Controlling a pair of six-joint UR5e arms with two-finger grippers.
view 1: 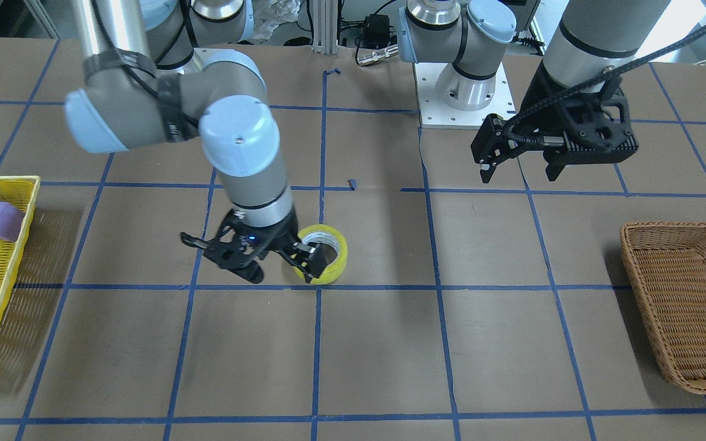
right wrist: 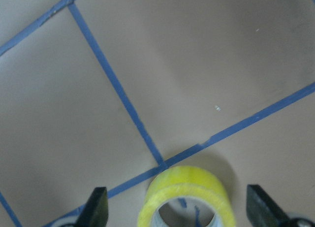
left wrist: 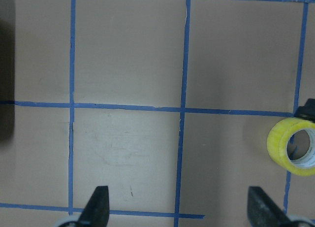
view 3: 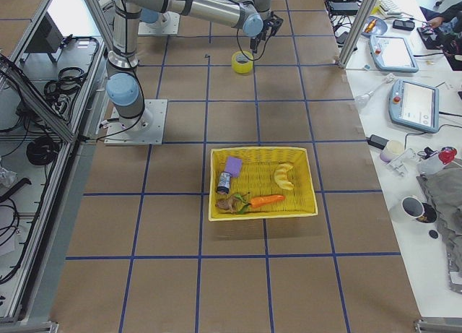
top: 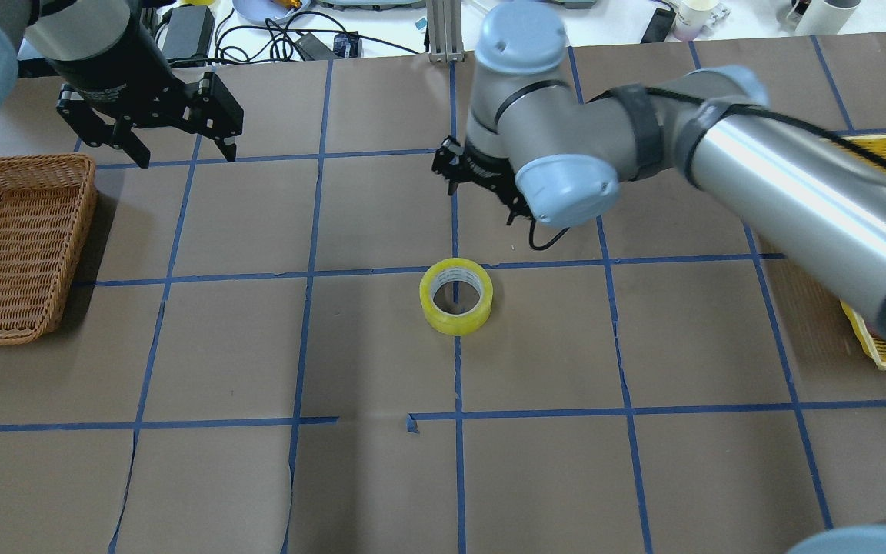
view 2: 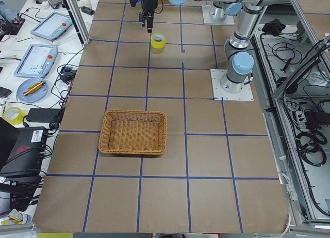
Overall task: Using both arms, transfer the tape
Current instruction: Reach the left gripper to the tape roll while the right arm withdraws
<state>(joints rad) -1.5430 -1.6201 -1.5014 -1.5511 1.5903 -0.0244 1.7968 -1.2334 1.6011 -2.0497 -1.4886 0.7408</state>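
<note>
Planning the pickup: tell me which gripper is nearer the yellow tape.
Right. The right gripper hangs just over the tape, jaws open; the left gripper hovers far off, toward the wicker basket.

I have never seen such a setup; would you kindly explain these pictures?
Two silver-grey jointed robot arms work at a brown table with blue grid lines. Four fixed cameras look from above, from the front and from each end; two more sit on the wrists. The bright yellow roll of tape lies on the table. The right arm's black two-finger hand hovers open over it; the left hand is open and empty. A brown wicker basket and a yellow basket sit at opposite ends.
</note>
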